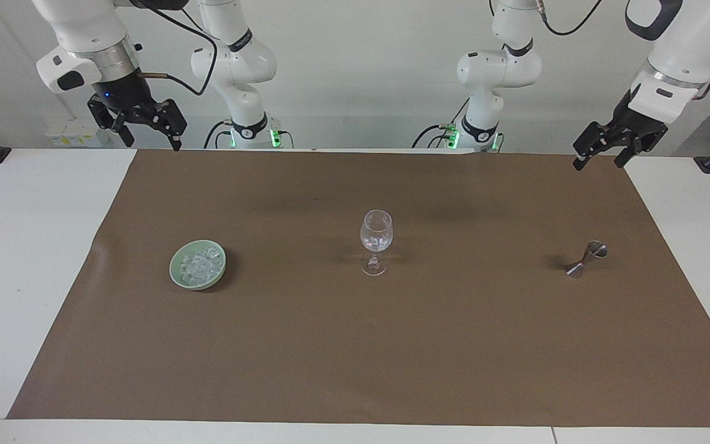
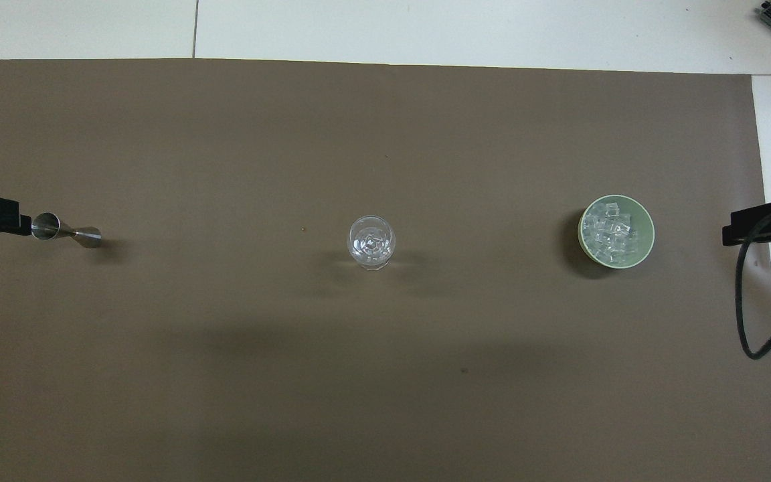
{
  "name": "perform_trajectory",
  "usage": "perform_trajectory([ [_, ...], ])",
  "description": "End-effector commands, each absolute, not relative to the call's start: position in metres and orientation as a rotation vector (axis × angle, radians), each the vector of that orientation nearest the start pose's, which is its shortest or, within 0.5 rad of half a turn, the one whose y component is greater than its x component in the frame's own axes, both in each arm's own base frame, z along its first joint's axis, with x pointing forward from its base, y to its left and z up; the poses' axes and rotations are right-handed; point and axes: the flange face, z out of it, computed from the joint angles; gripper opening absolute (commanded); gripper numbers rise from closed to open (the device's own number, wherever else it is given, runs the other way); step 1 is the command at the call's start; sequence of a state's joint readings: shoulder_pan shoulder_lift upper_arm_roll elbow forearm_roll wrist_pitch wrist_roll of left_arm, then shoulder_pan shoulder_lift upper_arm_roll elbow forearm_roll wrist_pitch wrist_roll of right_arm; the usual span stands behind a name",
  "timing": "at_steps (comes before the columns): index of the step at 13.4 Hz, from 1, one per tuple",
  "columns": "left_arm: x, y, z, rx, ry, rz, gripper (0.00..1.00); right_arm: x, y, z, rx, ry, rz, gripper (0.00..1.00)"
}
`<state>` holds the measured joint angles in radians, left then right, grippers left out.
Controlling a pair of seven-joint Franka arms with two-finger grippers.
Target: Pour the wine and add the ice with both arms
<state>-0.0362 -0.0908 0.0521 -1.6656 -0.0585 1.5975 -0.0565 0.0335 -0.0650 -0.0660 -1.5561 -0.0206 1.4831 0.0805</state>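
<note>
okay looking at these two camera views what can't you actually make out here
- Whether the metal jigger holds any liquid: too small in both views, though its cup faces up.
- Whether the stemmed glass has anything in it: clear glass, only glints show.
- How many pieces of ice lie in the green bowl: they blend together.
- Left gripper and right gripper: the overhead view's side edges cut off all but their tips.

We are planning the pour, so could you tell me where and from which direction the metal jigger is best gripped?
Grip the jigger at its narrow waist, coming from above with the open left gripper. It appears to stand upright on the mat, so the waist is probably the easiest span.
</note>
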Motion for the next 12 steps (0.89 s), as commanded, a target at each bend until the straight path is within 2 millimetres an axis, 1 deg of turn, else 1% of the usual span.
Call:
perform_trajectory([
  [1, 0.5274, 0.0027, 0.6394, -3.189, -0.097, -0.040, 1.00, 0.5173, -0.0206, 0.6590, -3.135, 0.151, 0.020, 1.00],
  [2, 0.5289, 0.0052, 0.6401, -3.189, -0.105, -0.054, 1.00, 0.5172, -0.0206, 0.6589, -3.135, 0.151, 0.022, 1.00],
  [5, 0.5272, 0.0002, 0.6423, -3.189, -0.090, -0.057, 1.00, 0.5172, -0.0206, 0.6589, -3.135, 0.151, 0.022, 1.00],
  [12, 0.5281, 0.0010, 0.6414, -3.189, -0.093, -0.054, 1.00, 0.5172, -0.0206, 0.6589, -3.135, 0.151, 0.022, 1.00],
])
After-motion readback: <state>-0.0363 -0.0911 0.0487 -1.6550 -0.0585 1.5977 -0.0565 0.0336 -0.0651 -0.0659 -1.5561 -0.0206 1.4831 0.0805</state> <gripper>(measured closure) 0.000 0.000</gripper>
